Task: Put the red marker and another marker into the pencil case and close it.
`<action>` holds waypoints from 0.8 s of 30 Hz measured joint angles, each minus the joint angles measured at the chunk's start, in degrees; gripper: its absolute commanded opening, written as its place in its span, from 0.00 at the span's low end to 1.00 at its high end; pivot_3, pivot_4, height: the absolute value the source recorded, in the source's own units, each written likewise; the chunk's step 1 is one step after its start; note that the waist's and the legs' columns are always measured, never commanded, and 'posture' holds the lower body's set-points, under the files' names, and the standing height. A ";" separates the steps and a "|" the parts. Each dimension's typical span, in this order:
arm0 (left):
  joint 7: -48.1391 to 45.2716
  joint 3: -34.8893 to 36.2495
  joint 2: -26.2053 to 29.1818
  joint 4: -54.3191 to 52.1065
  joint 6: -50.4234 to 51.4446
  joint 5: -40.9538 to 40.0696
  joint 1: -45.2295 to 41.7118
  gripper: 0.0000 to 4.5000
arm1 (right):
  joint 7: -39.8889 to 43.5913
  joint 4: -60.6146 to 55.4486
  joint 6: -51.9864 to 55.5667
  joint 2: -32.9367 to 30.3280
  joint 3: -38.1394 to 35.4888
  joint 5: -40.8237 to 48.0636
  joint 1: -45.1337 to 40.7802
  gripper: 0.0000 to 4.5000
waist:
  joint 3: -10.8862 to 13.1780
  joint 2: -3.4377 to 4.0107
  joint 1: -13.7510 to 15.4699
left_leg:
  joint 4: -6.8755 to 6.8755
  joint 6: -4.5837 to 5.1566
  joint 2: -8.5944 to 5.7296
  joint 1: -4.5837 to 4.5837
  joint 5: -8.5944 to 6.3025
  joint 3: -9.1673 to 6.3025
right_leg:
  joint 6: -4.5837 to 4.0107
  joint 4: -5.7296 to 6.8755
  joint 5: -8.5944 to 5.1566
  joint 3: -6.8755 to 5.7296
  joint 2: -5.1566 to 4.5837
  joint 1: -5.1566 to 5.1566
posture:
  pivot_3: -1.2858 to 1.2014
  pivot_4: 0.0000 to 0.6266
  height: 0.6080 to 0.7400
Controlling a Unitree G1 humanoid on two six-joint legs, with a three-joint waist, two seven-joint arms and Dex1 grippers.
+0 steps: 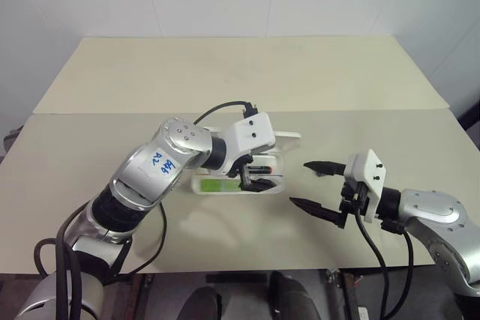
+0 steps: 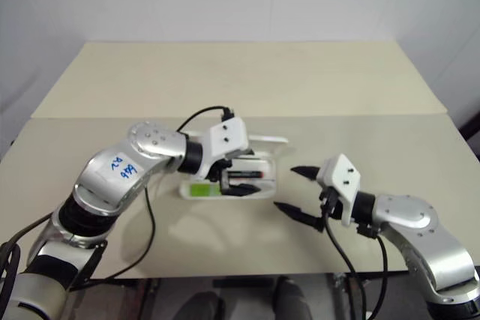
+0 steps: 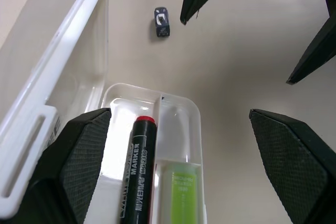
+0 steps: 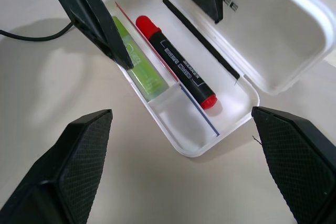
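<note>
Left gripper (image 4: 152, 19) released, empty, fingers spread over open case (image 4: 189, 145) at table (image 1: 225, 73) centre. Lid (image 4: 283, 30) swung back, standing up steeply. Inside tray: green highlighter (image 4: 144, 72) in one compartment, red marker (image 4: 178, 69) beside it, past divider. Small dark object (image 3: 162, 21) on table just beyond case. Right gripper (image 1: 319, 185) released, empty, hovers near case's right end, not touching.
</note>
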 measured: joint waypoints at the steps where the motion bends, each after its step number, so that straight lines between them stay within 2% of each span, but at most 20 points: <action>1: 0.20 0.00 0.16 -0.27 0.07 -0.36 0.12 0.99 | 0.10 0.01 0.00 -0.01 0.00 0.00 -0.08 1.00 | 0.00 0.00 0.00 | 0.00 0.00 0.00 0.00 0.00 0.00 | 0.00 0.00 0.00 0.00 0.00 0.00 | 0.52 0.24 1.00; 11: 1.10 -0.26 3.53 -0.83 -0.93 -0.84 3.39 0.99 | 0.31 0.93 0.02 -0.23 0.01 -0.05 -1.20 1.00 | 0.00 0.00 -0.03 | 0.00 -0.02 0.01 0.02 0.01 0.00 | 0.00 0.02 0.00 0.00 0.01 0.00 | 0.52 0.24 1.00; 24: 2.96 -0.17 2.46 -2.03 -0.47 -2.67 4.13 0.99 | 1.65 1.01 0.02 -0.88 0.01 -0.04 -1.27 1.00 | 0.00 0.00 -0.03 | 0.00 -0.01 -0.02 0.02 0.01 0.01 | 0.00 0.02 0.00 0.01 -0.02 0.00 | 0.52 0.24 1.00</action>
